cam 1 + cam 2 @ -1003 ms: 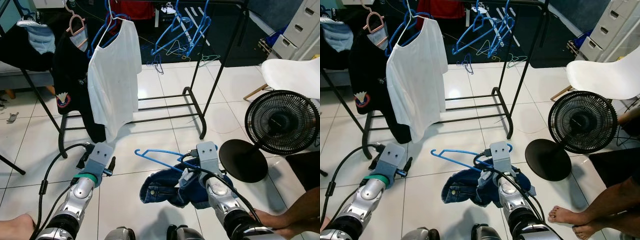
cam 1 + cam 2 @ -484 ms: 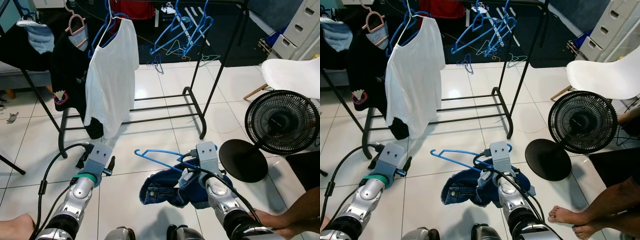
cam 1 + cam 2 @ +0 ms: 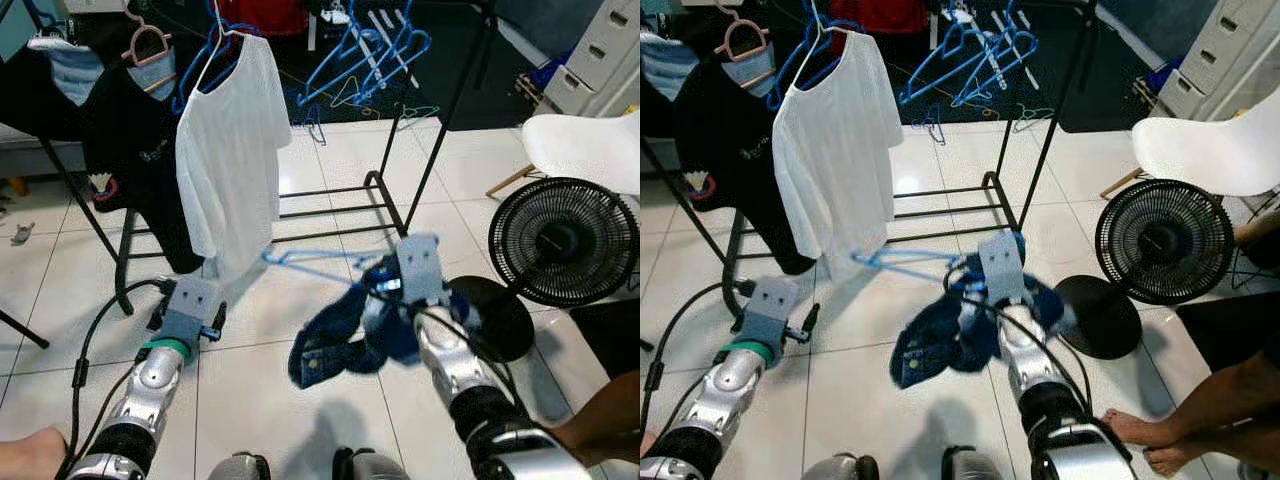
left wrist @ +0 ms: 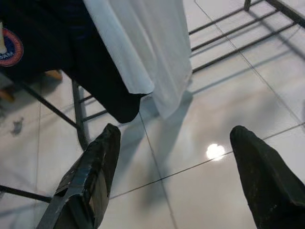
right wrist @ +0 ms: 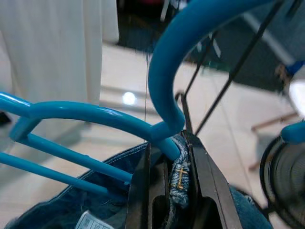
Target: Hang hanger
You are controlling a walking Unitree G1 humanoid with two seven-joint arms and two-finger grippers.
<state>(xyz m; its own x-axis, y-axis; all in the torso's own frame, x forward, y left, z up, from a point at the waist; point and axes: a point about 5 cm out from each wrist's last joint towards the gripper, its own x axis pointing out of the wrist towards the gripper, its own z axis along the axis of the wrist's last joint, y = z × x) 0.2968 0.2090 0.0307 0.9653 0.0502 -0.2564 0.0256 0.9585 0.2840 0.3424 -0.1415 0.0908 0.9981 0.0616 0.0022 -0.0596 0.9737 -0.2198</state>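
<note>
At centre frame the right gripper (image 5: 167, 191) pinches the blue hanger (image 3: 310, 262) at the base of its hook, jaws pressed on it and a fold of the denim garment (image 3: 345, 335) draped from it, both off the floor. At lower left the left gripper (image 4: 178, 164) hovers over the tiles, jaws spread, before the white shirt (image 3: 232, 150) on the black rack (image 3: 440, 110).

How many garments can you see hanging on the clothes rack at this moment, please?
3: a white T-shirt hangs on a white hanger at the rack's left part, a black garment hangs just left of it, partly behind it, and another dark garment hangs at the far left. More may be hidden above the frame.
</note>
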